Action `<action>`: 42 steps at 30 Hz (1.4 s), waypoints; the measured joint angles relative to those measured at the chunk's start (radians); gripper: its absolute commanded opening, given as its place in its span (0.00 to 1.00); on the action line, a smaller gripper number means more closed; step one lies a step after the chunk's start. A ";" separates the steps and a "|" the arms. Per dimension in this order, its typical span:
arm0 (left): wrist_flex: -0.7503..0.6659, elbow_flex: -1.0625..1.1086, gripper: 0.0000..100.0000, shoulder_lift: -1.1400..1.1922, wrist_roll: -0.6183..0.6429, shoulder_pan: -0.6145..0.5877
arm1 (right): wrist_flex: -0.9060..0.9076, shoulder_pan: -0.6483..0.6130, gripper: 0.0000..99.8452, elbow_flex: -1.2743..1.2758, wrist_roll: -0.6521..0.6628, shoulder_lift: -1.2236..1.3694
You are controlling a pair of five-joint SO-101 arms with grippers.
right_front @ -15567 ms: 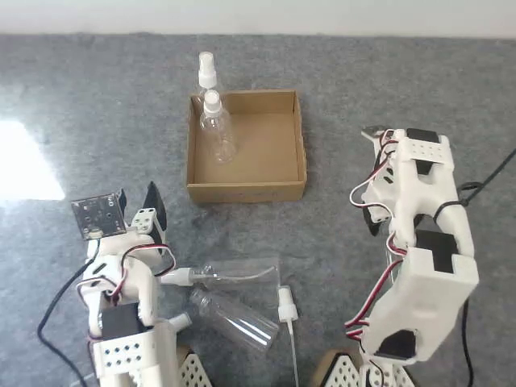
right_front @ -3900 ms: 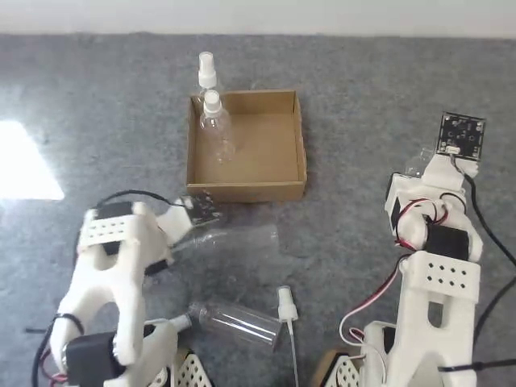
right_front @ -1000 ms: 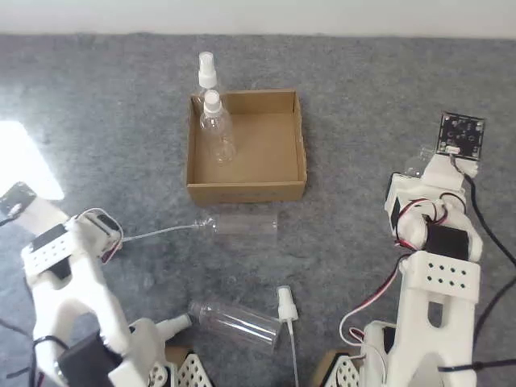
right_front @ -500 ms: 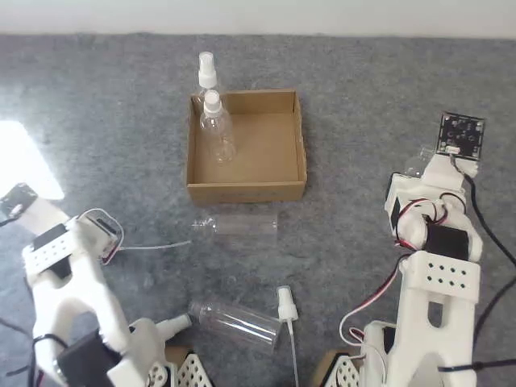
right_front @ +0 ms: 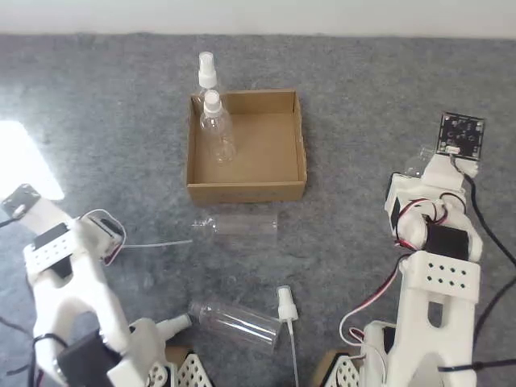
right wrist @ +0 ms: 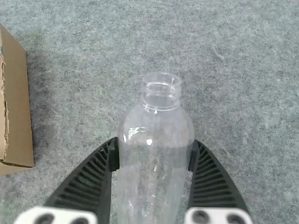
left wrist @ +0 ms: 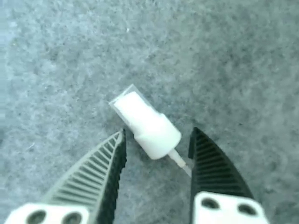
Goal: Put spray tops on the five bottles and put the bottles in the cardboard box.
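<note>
Jaws on the left end effector are apart, straddling a white spray top lying on the grey bench, with a gap between it and each jaw. The right end effector is clamped on an open-necked clear bottle. The cardboard box has two sprayer bottles inside, one behind the other, and a topless bottle lies in front.

arms white | tool black, ribbed | wires red, black
</note>
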 measured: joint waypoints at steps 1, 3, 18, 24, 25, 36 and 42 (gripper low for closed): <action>0.012 0.000 0.21 0.000 0.000 0.002 | 0.000 0.000 0.08 0.000 0.000 0.000; 0.026 0.000 0.20 0.000 -0.002 0.003 | 0.000 0.000 0.08 0.000 0.000 0.000; 0.032 -0.037 0.20 0.104 0.060 0.000 | 0.000 0.000 0.08 0.000 0.000 0.000; 0.083 -0.155 0.20 0.241 0.095 -0.040 | 0.000 0.000 0.08 0.000 0.000 0.000; 0.086 -0.158 0.20 0.241 0.097 -0.041 | 0.000 0.000 0.08 0.000 0.000 0.000; 0.126 -0.195 0.33 0.242 0.097 -0.098 | 0.000 0.000 0.08 0.000 0.000 0.000; 0.157 -0.199 0.36 0.242 0.104 -0.097 | 0.000 0.000 0.08 0.000 0.000 0.000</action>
